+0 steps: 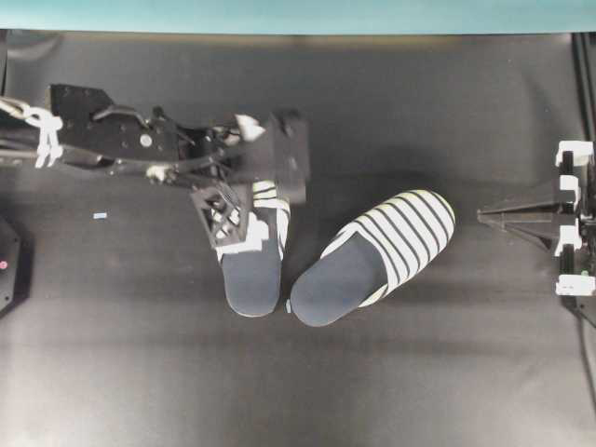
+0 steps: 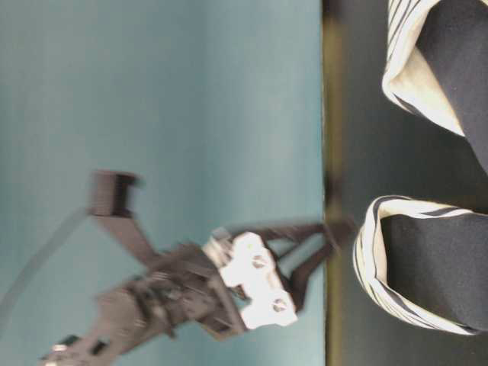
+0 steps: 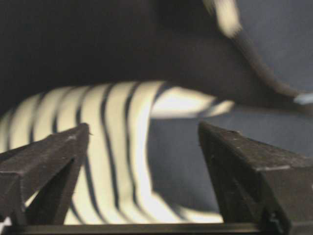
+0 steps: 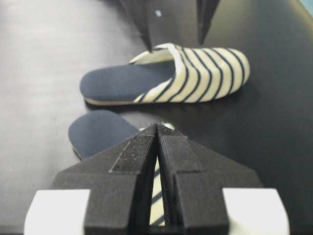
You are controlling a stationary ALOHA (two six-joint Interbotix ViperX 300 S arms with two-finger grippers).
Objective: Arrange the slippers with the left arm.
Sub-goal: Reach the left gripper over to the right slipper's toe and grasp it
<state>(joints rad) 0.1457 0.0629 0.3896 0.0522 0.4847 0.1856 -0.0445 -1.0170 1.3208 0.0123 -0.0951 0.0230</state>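
Two striped slippers with navy insoles lie side by side on the dark table. The left slipper [image 1: 253, 265] points straight back; the right slipper [image 1: 377, 253] is angled, toe to the right. My left gripper [image 1: 250, 222] hangs over the left slipper's toe upper, open. In the left wrist view its fingers [image 3: 54, 156] stand wide apart over the striped upper [image 3: 112, 147] and the insole, holding nothing. My right gripper [image 1: 484, 214] rests at the right edge, shut and empty. From the right wrist view its shut tips [image 4: 157, 128] cover part of the nearer slipper [image 4: 98, 132].
A small blue scrap [image 1: 100, 215] lies on the table left of the slippers. A dark device with a red light [image 1: 5, 265] sits at the left edge. A teal wall [image 1: 298, 14] runs along the back.
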